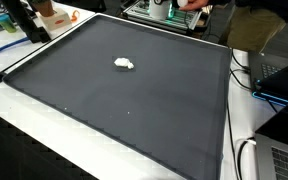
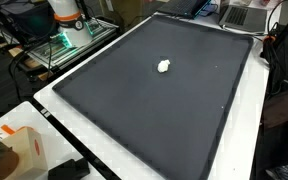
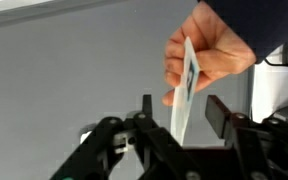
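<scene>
In the wrist view a person's hand holds a thin white card with a dark printed mark, edge-on, between the fingers of my gripper. The jaws stand apart, with a gap on each side of the card, so neither finger touches it. The gripper is raised and faces down toward the mat. I cannot make out the gripper in either exterior view. A small white lump lies alone on the black mat, far from the gripper.
The robot's base stands at one end of the mat, beside a person. An orange and white box and a plant sit on the white table edge. Laptops and cables lie along the other side.
</scene>
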Controlling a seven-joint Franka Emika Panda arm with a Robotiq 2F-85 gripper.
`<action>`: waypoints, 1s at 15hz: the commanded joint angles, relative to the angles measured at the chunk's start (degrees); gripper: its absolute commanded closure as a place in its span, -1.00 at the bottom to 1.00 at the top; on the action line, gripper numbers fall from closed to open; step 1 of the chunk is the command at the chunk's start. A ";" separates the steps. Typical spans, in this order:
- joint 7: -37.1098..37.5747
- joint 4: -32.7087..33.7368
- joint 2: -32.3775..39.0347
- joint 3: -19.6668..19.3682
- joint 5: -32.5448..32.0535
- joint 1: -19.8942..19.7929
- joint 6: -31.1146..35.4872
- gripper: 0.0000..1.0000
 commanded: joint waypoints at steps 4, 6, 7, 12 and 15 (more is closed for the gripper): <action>3.03 1.19 1.17 -0.92 0.00 2.13 1.12 0.88; 3.59 1.38 1.16 -1.04 0.00 2.44 1.11 1.00; 3.71 1.46 1.08 -1.06 0.00 2.51 1.10 1.00; 5.02 0.96 3.04 -0.32 -2.54 3.02 1.10 0.92; 5.16 1.24 3.06 -0.02 -2.58 3.05 1.10 0.92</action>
